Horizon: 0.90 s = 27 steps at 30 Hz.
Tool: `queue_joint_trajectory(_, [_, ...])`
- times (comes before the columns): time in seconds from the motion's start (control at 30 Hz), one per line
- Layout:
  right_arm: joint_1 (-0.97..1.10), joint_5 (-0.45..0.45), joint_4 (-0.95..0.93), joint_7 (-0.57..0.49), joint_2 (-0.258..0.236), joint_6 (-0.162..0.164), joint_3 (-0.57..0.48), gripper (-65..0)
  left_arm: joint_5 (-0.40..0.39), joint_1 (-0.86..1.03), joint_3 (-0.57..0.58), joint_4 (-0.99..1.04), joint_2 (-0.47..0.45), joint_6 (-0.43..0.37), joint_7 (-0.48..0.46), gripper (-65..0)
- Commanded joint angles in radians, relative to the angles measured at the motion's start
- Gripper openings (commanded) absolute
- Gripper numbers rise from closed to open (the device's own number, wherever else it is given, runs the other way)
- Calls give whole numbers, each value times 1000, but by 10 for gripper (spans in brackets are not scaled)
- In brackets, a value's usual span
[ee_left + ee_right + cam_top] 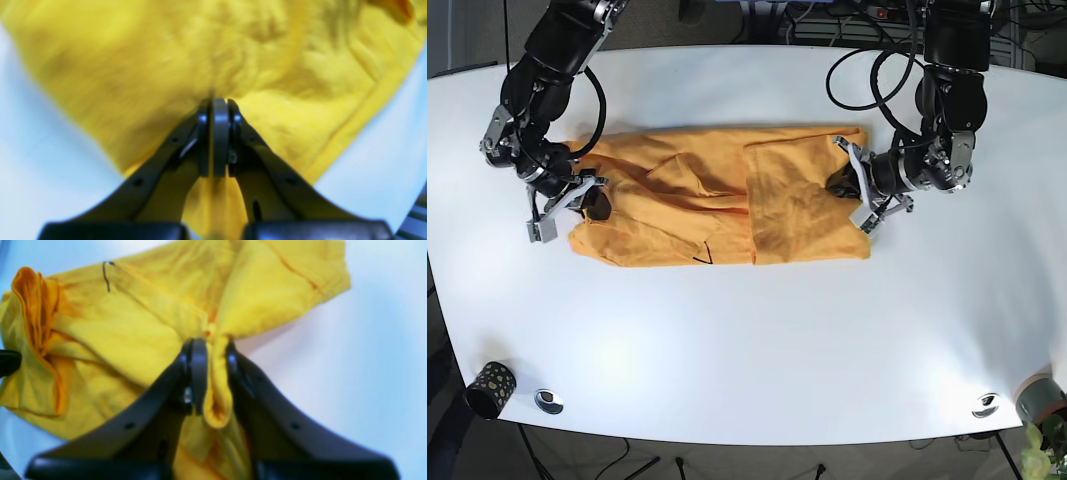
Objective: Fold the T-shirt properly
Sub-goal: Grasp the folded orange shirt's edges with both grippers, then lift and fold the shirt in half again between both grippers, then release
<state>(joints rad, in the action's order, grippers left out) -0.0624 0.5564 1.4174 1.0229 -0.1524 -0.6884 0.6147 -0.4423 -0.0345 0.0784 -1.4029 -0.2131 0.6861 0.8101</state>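
Note:
The yellow T-shirt [717,210] lies crumpled across the middle of the white table [757,340], its right part folded over. My left gripper [849,186] is at the shirt's right edge. In its wrist view the left gripper [215,104] has its fingers pressed together, and the T-shirt [166,60] puckers into the tips. My right gripper [587,196] is at the shirt's left end. Close up, the right gripper [210,344] is shut on a bunched fold of the T-shirt [133,336], which hangs out below the fingers.
A dark dotted cup [489,388] and a small round object [549,400] sit at the table's front left corner. Another round object [985,405] and a small potted plant [1039,405] are at the front right. Cables [867,70] hang at the back.

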Motion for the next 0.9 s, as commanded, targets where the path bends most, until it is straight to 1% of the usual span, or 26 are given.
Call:
queue_joint_trajectory(0.0, [3,31,107,-25,-16,-10,3,-650,7,-29,14,30,30,-15,10,-650])
queue_joint_trajectory(0.13, [32,31,222,-20,-16,-10,1,-650,7,-77,21,118,85,-19,10,-650])
queue_joint_trajectory(0.2, [39,31,264,1,-16,-10,1,-650,9,-103,22,165,111,-19,4,-650])
queue_joint_trajectory(0.3, [42,34,333,37,-16,-10,-5,-650,9,-135,56,227,146,-19,-38,-650])
queue_joint_trajectory(0.37, [46,34,379,43,-16,-10,-49,-650,9,-155,106,274,159,-19,-73,-650])
queue_joint_trajectory(0.5, [48,34,452,44,-17,-10,-115,-650,7,-187,171,353,192,-19,-113,-650])
queue_joint_trajectory(0.6, [48,34,486,44,-13,-10,-180,-650,7,-198,189,400,218,-19,-134,-650])
queue_joint_trajectory(0.77, [46,34,491,44,-8,-10,-264,-650,7,-199,189,458,245,-19,-173,-650])
queue_joint_trajectory(0.87, [46,31,491,44,17,-10,-318,-650,7,-199,189,463,245,-19,-185,-650])
